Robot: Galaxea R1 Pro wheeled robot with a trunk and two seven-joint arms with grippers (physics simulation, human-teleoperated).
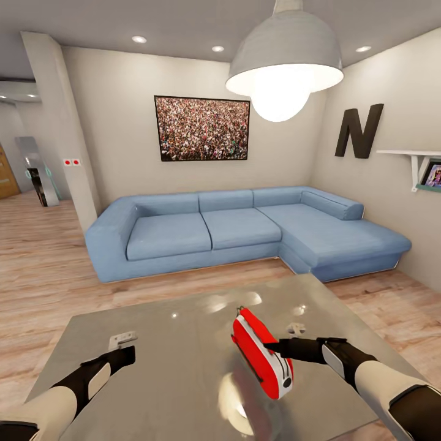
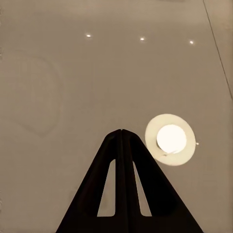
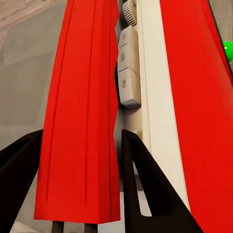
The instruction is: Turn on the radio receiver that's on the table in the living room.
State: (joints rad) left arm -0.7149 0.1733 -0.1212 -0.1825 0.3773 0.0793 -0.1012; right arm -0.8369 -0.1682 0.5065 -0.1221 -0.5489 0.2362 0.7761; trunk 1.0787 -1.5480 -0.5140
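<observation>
Beige walls, wood floor (image 1: 43, 257). Blue L-shaped sofa (image 1: 239, 229) at 12 o'clock; framed crowd picture (image 1: 202, 128) above. Lit dome pendant lamp (image 1: 285, 61) at 1 o'clock.

Ahead of me I see a light-blue L-shaped sofa (image 1: 245, 229) against the beige wall, with a framed crowd picture (image 1: 202, 128) hanging above it. A grey dome lamp (image 1: 285, 58) glows overhead. On my right wall I see a black letter N (image 1: 358, 130) and a white shelf (image 1: 413, 156) holding a small picture. Wood floor (image 1: 43, 257) runs off to the left.
</observation>
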